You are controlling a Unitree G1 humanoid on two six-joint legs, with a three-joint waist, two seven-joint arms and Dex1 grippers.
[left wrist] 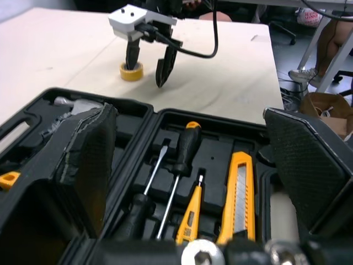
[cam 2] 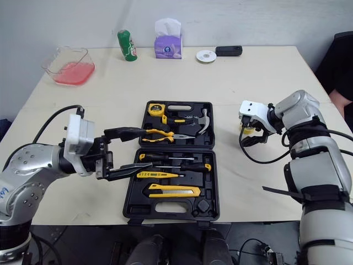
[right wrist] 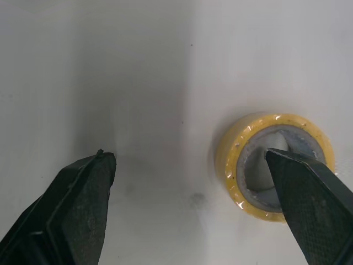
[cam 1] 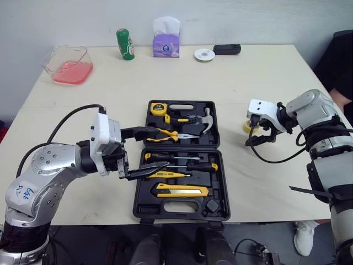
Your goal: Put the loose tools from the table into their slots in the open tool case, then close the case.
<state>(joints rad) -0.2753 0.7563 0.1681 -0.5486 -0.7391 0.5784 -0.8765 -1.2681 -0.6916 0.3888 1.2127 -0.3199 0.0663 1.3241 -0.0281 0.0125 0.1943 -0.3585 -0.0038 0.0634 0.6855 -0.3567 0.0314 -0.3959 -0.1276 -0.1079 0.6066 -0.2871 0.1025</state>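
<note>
The black tool case [cam 1: 140, 207] lies open mid-table, holding a tape measure [cam 1: 158, 107], pliers [cam 1: 168, 134], a hammer [cam 1: 204, 121], screwdrivers [cam 1: 182, 165] and a yellow utility knife [cam 1: 182, 191]. A yellow tape roll [cam 1: 246, 127] lies loose on the table right of the case. My right gripper [right wrist: 187, 157] hangs open just above it, one fingertip [right wrist: 309, 204] over the roll's [right wrist: 237, 160] hole, the other beside it. The left wrist view also shows the right gripper [left wrist: 148, 63] at the roll [left wrist: 131, 70]. My left gripper [cam 1: 148, 153] is open and empty over the case's left side.
Along the far edge stand a clear container with pink contents [cam 1: 69, 65], a green can [cam 1: 126, 44], a purple tissue box [cam 1: 166, 38], a white disc [cam 1: 204, 54] and a black device [cam 1: 226, 49]. A person sits past the table's right edge [cam 1: 342, 61].
</note>
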